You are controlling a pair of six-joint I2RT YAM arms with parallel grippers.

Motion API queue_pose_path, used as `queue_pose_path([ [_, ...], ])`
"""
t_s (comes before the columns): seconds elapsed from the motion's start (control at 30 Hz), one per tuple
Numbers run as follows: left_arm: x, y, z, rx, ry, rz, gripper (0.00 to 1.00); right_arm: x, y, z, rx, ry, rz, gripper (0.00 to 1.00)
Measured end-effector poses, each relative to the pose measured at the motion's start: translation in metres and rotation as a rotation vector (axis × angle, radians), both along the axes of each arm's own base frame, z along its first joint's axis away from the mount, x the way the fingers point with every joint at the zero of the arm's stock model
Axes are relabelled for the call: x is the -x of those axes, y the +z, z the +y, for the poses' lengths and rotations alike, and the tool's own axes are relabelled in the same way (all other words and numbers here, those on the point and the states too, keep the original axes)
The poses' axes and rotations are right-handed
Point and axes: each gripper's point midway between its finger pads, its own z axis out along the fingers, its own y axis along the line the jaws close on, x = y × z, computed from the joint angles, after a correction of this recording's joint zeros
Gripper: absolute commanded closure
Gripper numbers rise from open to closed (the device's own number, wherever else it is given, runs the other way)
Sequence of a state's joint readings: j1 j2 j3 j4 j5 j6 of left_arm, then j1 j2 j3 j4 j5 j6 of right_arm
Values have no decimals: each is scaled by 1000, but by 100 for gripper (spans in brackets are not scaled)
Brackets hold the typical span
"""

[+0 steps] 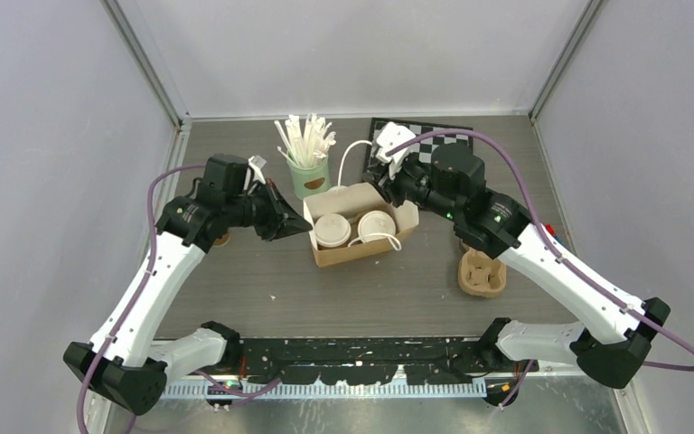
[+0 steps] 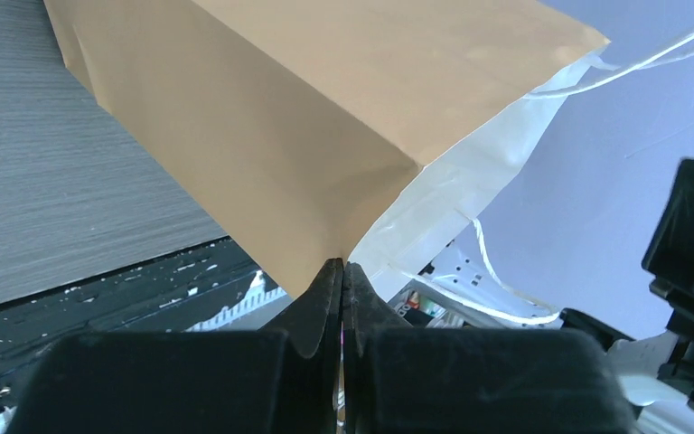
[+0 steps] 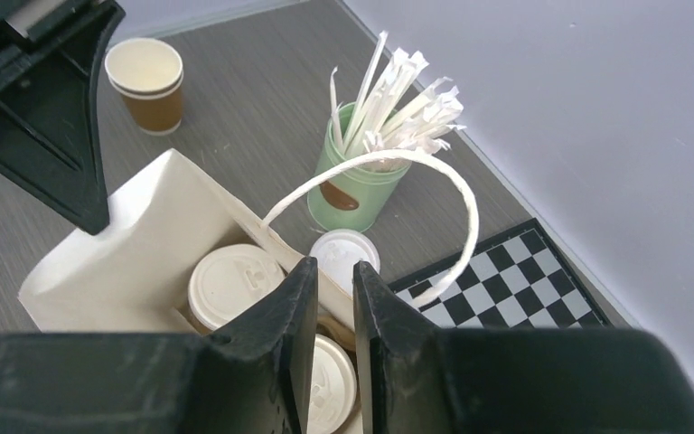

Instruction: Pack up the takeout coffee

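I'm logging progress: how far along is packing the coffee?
Done: both white-lidded tan paper cups stand inside the open brown paper bag. In hand: the left gripper pinches the bag's rim; the right gripper sits at the opposite rim. Left: probably only letting go, maybe closing the bag.

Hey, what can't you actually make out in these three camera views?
Left wrist view: the paper bag, pinched by the left gripper, blocks both lidded cups.
Top view: the left arm covers most of the open cup.
Right gripper: the top view doesn't show whether it grips anything; the right wrist view shows it empty.
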State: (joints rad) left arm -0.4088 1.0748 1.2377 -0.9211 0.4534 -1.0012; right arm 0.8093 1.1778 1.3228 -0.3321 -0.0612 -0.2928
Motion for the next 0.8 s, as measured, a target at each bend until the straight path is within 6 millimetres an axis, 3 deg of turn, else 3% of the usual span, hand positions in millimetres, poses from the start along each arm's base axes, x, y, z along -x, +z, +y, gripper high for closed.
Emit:
queue_pose_path([
  [0.2,-9,1,0,35,70,60,100,-2,24,-9,-77,-62,-12,70],
  [0.4,-18,-4,1,35,112,112,96,-5,34,-22,-124,-138,-8,65],
  [0.57,-19,-7,4,17,128,124,78,-7,37,-31,-141,-187,-7,61],
  [0.67,-19,-8,7,3,140,124,67,-9,38,-36,-144,-215,-5,52],
  [0.8,-19,-7,13,-31,158,115,51,-11,34,-40,-149,-253,16,24],
])
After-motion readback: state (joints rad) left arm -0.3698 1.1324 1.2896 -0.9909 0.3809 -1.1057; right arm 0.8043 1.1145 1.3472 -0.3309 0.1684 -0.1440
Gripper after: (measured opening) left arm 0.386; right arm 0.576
